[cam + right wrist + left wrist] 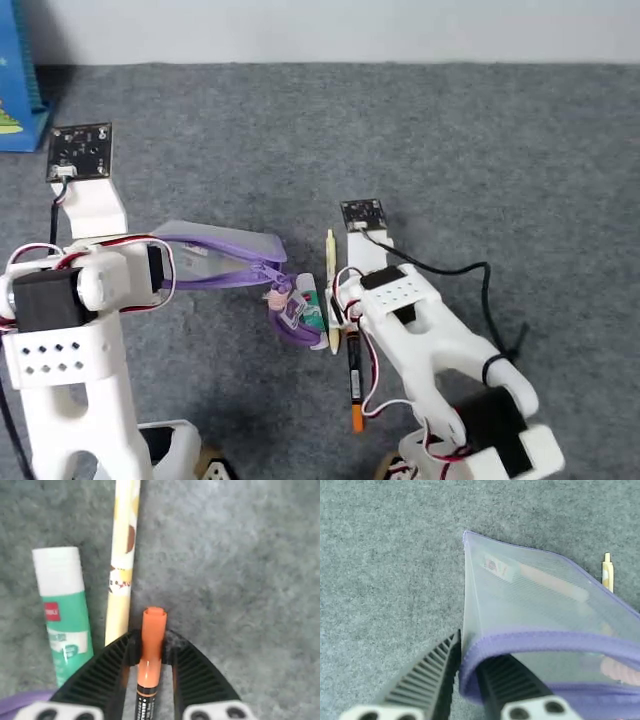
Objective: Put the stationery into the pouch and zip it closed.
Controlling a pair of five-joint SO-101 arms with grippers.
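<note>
At the bottom centre of the high view, a black-barrelled marker (353, 375) with orange ends lies on the table (500, 150), its long axis running from the frame's lower edge toward the top. The right gripper (151, 637) pinches it by the far orange cap, ribbed black fingers (112, 670) pressed against both sides.

Just left of the marker and parallel to it lies a slim cream pen (331, 285) with brown spots. Left of that is a stubby green glue stick (315, 305), its white cap pointing away from the arms. The stick's near end rests on a purple strap (285, 332) looped below the pouch's zip.

Left of centre, the pouch (215, 258), translucent mesh trimmed in purple fabric, stretches across the frame with its zip end toward the stationery. The left gripper (470, 652) holds up its other end, fingers (430, 675) clamped on the purple hem, and the mouth gapes.

The table is covered in coarse grey felt. A blue box (15, 90) stands at the far upper left.
</note>
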